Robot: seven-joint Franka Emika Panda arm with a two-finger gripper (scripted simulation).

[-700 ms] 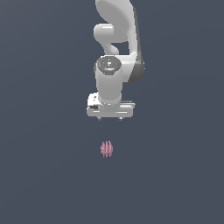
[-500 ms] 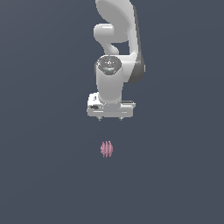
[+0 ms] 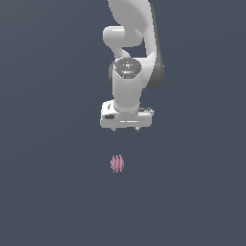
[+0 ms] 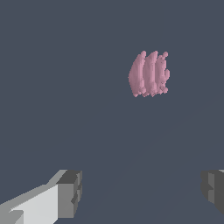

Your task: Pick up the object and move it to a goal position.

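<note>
One pink ridged object (image 3: 116, 164) lies apart from the jaws, which are spread wide, nothing between them

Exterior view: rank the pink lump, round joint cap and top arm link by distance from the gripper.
1. Pink lump, just below the open gripper.
2. Joint cap, above the gripper.
3. Top link, highest in view.
</note>
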